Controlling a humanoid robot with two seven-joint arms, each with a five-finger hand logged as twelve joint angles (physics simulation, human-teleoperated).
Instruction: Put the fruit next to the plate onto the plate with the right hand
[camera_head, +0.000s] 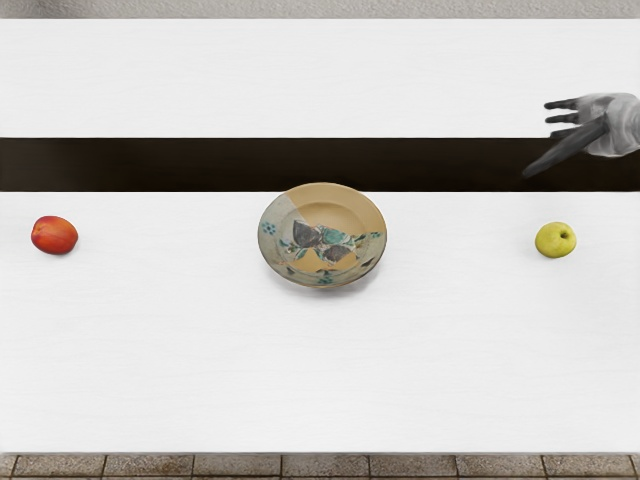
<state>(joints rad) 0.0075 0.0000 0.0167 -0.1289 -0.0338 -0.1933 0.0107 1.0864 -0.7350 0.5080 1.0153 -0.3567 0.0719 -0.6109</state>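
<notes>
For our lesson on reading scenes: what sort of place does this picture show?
Probably a simulated tabletop workspace, not a lived-in kitchen: a plain white table with a painted plate, a red fruit and a yellow apple, and the robot's right hand, fingers spread, above it.

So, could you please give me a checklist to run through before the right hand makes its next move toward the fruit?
1. Round painted ceramic plate carries no fruit: ok.
2. Right hand open, fingers spread, holding nothing: ok.
3. Yellow-green round apple rests on the white table, right of the plate, apart from it: ok.
4. Hand above the apple: not ok; it hangs farther back, near the picture's right edge.
5. Which fruit is meant: cannot tell; a red-orange round fruit lies left of the plate too.
</notes>
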